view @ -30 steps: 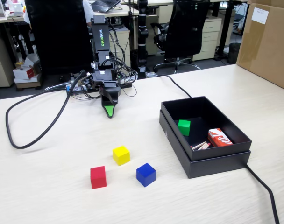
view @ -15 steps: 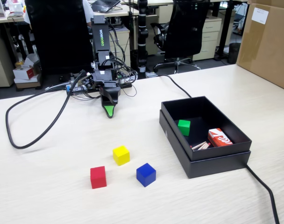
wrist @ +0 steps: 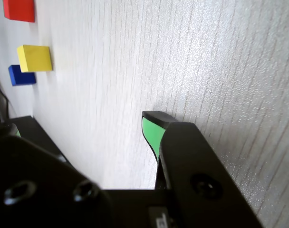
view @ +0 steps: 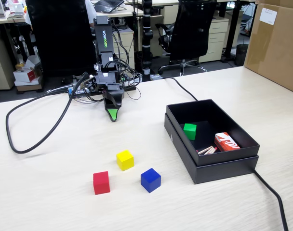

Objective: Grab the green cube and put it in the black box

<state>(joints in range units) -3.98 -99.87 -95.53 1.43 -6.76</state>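
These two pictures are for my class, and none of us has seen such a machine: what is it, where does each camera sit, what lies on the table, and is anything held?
It is a small hobby robot arm standing on a pale wooden table. The fixed view looks across the table from the front. The wrist view rides on the arm and looks down along its green-tipped gripper, which hangs close above the table. Nothing is held; whether the jaws are open cannot be told. On the table lie a yellow cube, a red cube and a blue cube. The green cube already sits inside the black box, beside a small red packet.
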